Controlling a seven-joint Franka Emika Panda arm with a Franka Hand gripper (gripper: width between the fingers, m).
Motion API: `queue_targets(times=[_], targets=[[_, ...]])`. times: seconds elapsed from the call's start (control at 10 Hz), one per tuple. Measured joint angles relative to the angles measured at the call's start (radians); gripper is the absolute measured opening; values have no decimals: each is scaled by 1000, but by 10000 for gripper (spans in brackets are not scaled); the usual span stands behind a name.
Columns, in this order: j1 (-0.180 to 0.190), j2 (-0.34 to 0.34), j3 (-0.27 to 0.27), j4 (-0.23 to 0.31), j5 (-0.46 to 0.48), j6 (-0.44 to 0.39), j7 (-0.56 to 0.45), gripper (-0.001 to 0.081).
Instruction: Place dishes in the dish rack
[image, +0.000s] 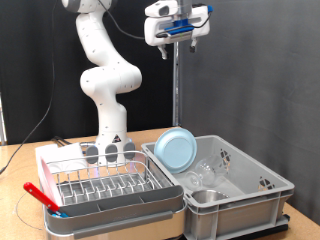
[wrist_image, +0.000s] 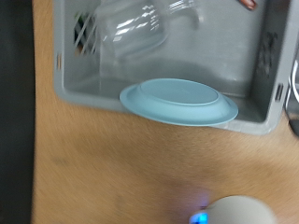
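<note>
A round light-blue plate (image: 176, 150) leans tilted on the rim of a large grey bin (image: 272, 186); it also shows in the wrist view (wrist_image: 177, 100). Clear glass pieces (image: 216, 170) lie inside the bin, seen in the wrist view too (wrist_image: 131, 33). A small steel bowl (image: 207, 196) sits in the bin's near corner. The silver wire dish rack (image: 110, 185) in its grey tray stands at the exterior view's left of the bin, with a pink plate standing at its left side. My gripper (image: 178, 47) hangs high above the plate and bin, holding nothing. Its fingers do not show in the wrist view.
A red utensil (image: 40, 195) lies at the rack's left edge. The robot's base (image: 108, 150) stands just behind the rack, and shows in the wrist view (wrist_image: 238, 210). The bin (wrist_image: 254, 103) and rack rest on a wooden table (wrist_image: 103, 159). A dark curtain hangs behind.
</note>
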Motion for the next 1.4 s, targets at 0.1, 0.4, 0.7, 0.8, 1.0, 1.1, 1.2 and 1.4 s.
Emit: queue_targets(times=[0.1, 0.4, 0.7, 0.8, 1.0, 1.1, 1.2, 1.4], targets=[[20, -1, -13, -4, -8, -3, -116, 806], [56, -4, -33, -53, -74, 19, -429, 806], [74, -8, -52, -55, 7, 18, -512, 806], [100, -19, -73, -64, 27, 19, -624, 806], [132, -46, -90, -99, 6, 36, -835, 806], [144, -58, -96, -119, -8, 62, -926, 806], [138, -57, -95, -119, -1, 56, -885, 806], [155, -57, -119, -117, 5, 32, -1002, 806]])
